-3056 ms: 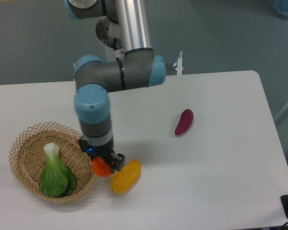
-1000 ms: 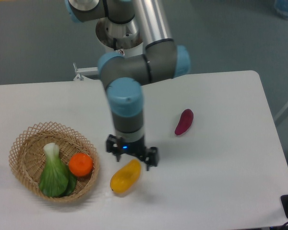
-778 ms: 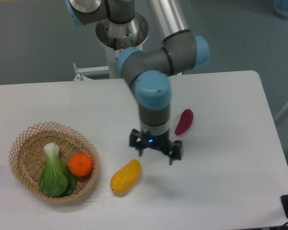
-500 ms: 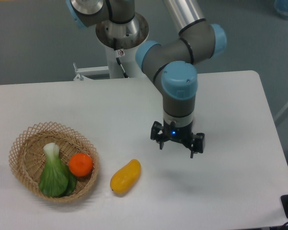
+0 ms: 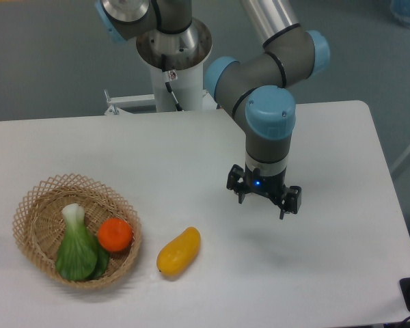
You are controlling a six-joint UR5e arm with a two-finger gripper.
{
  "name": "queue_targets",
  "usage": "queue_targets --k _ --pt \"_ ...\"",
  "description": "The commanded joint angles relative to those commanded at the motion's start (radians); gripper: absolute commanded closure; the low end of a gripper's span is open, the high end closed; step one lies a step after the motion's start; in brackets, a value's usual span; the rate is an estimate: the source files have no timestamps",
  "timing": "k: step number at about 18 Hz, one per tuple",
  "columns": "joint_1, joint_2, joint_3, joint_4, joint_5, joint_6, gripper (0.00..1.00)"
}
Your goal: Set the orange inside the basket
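White and broad, the surface (image 5: 191, 157) carries everything in the fixed camera's view. At its left sits the basket (image 5: 34, 198), and the orange (image 5: 115, 234) lies inside it, against the right wall beside a leafy green vegetable (image 5: 76, 246) — so I judge the placing done. A yellow mango-shaped fruit (image 5: 178, 251) rests just outside the basket. My end effector (image 5: 264, 199) hangs well apart to the right, above a purple eggplant it hides from view — jaws spread wide, holding and touching nothing.
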Motion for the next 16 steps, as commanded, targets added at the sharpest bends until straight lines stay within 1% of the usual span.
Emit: queue_targets --k 3,16 --pt "0.000 0.000 -0.002 -0.002 0.031 0.002 0.00" --pt "-0.003 0.000 -0.003 0.012 0.023 0.000 0.00"
